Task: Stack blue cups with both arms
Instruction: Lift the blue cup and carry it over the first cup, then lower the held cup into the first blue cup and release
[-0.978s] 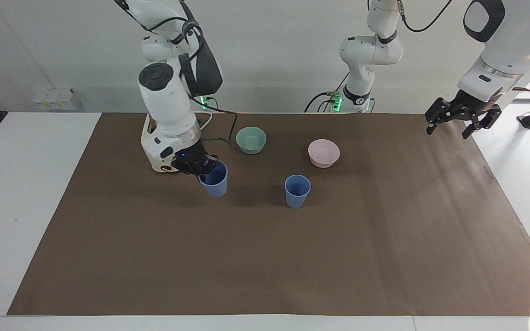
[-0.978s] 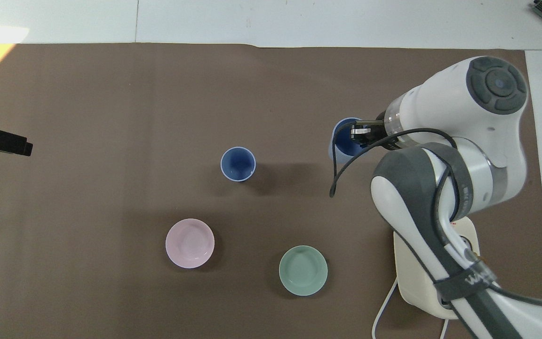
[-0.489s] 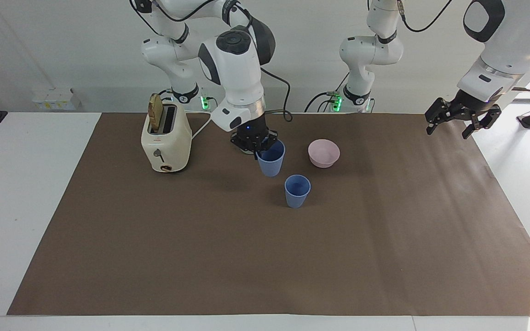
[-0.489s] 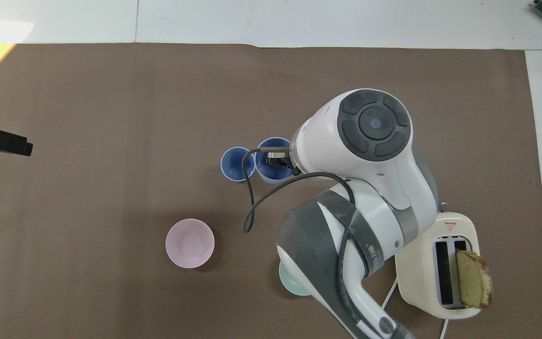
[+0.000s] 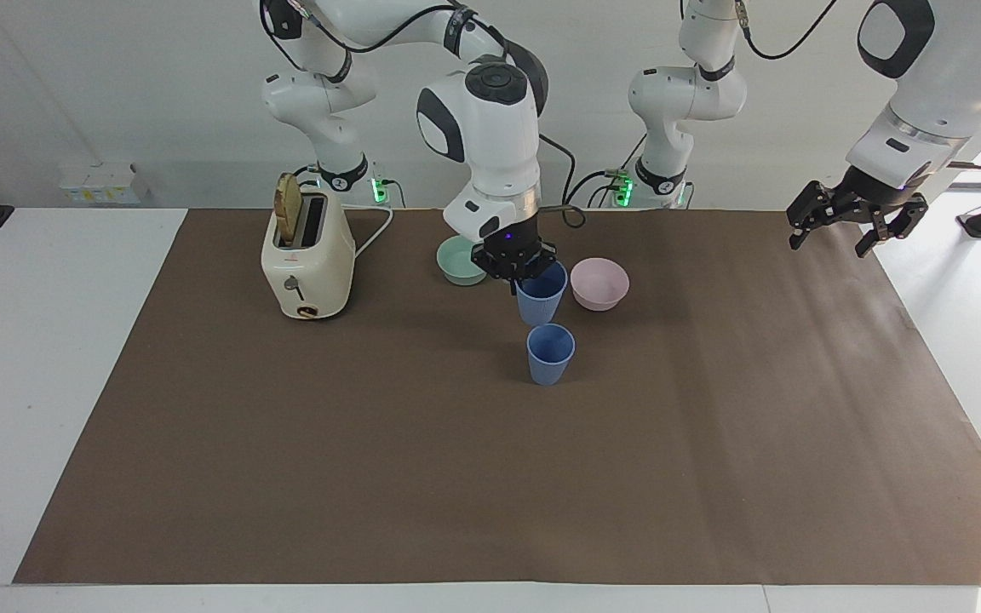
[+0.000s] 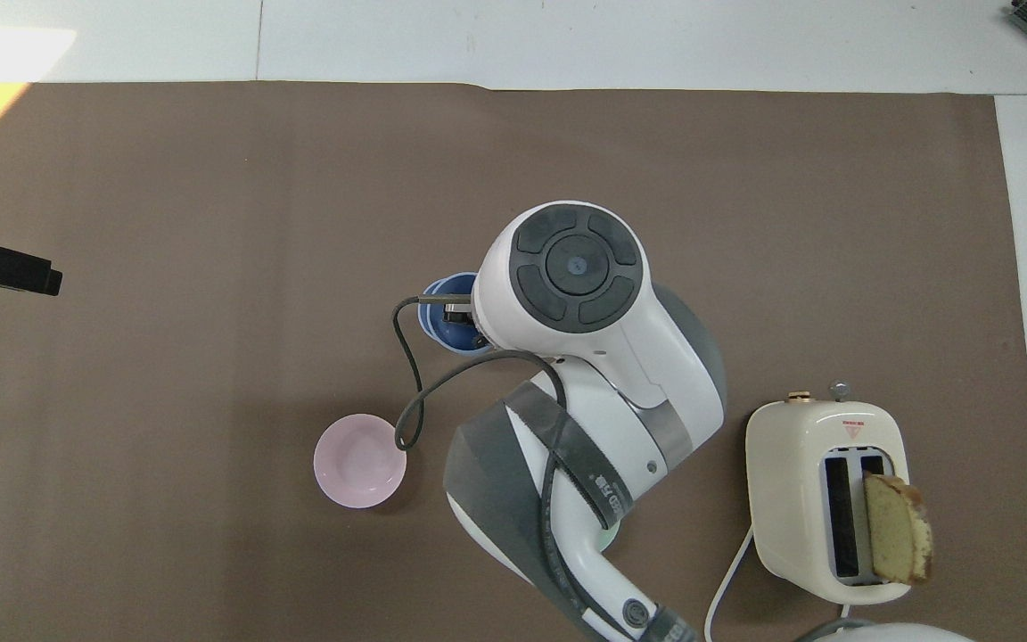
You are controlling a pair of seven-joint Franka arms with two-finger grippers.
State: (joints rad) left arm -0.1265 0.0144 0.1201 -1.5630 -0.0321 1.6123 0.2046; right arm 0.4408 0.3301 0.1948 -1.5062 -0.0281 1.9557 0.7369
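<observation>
The right gripper (image 5: pixel 518 271) holds one blue cup (image 5: pixel 541 294) by its rim, fingers closed on the wall, and carries it in the air above the standing cup (image 5: pixel 550 354), which sits upright on the brown mat (image 5: pixel 371 477). Taking the standing cup as the landmark, the carried cup hangs almost in line over it, its base apparently just short of the open mouth, so the lift and carry look done while lowering, seating and letting go are left. The pink bowl (image 5: pixel 599 283) lies near the standing cup, a little nearer the robots and toward the left arm's end; the green bowl (image 5: pixel 459 260) lies nearer the robots toward the right arm's end, and the toaster (image 5: pixel 306 257) stands well apart at that same end. The left gripper (image 5: pixel 855 220) waits with its fingers spread, well apart from the standing cup, over the mat's edge. The mat around the standing cup is bare on the sides away from the robots, giving free room; the pink bowl is the nearest thing to mind.
</observation>
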